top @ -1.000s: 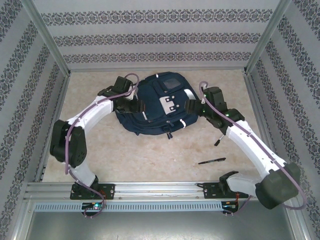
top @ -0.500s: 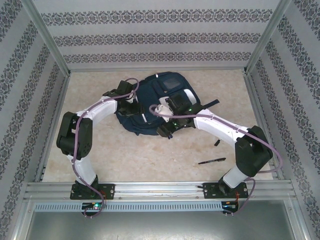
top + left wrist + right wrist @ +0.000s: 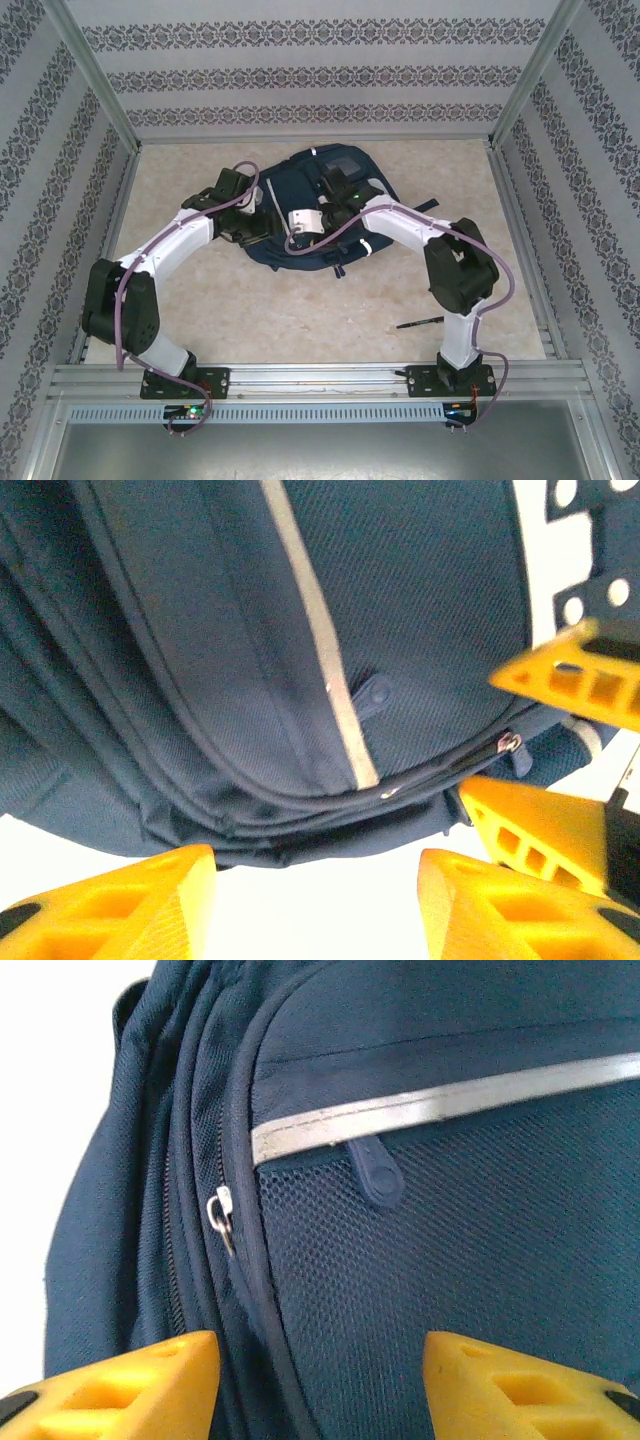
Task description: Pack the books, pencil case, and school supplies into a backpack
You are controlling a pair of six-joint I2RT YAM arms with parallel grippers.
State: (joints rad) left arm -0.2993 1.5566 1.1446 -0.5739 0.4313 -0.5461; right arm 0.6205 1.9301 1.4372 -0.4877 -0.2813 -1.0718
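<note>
Beige table [image 3: 300, 320], patterned walls. Backpack [image 3: 345, 165] lies at far centre. Left gripper [image 3: 315, 875] and right gripper [image 3: 318, 1350] both spread wide, empty, close over it. Pen [image 3: 423, 322] on table near right base. Step judged: opening bag. Next move needs precise pinch on small zip pull [image 3: 221, 1216].

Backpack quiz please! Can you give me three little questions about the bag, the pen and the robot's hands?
1. True or false: the black pen is inside the backpack.
2. The left gripper is: A open and empty, B shut on the pen, C shut on a strap.
3. In the right wrist view, what small metal thing hangs beside the mesh pocket?
Key: 1 false, it lies on the table. 2 A. 3 a zipper pull.
</note>
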